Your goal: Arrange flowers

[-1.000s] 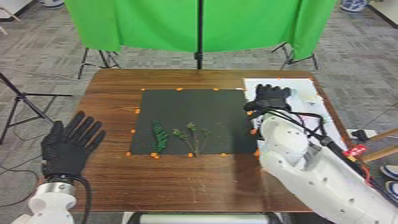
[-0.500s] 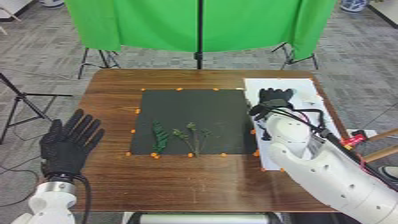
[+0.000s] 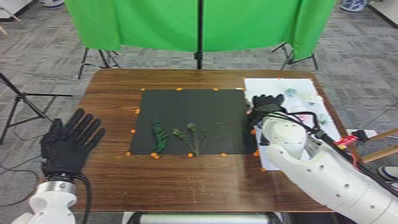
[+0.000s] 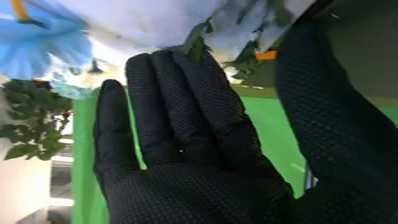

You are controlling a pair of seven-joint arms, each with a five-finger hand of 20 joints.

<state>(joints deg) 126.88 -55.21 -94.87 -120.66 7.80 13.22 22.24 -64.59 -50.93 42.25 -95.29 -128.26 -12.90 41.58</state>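
My right hand (image 3: 267, 106) is over the boundary between the black mat (image 3: 191, 105) and the white sheet (image 3: 266, 86). In the right wrist view the hand (image 4: 200, 185) is open, fingers straight and thumb held apart. Green leaves (image 4: 197, 37) show at its fingertips; contact is unclear. A blue flower (image 4: 40, 47) is beyond the fingers. Pale flowers, among them a bluish one (image 3: 290, 92), lie on the sheet, partly covered by the right arm. A dark green leaf (image 3: 160, 137) and thin budded stems (image 3: 194, 137) lie on the mat. My left hand (image 3: 67, 145) rests open left of the mat.
Orange markers (image 3: 155, 155) edge the mat on the brown table (image 3: 178, 185). A green curtain (image 3: 151, 25) on a stand is beyond the far edge. A red object (image 3: 346, 141) is by the right arm.
My right hand has moved down, with only a little sideways movement, uncovering some flowers. The left hand has hardly moved.
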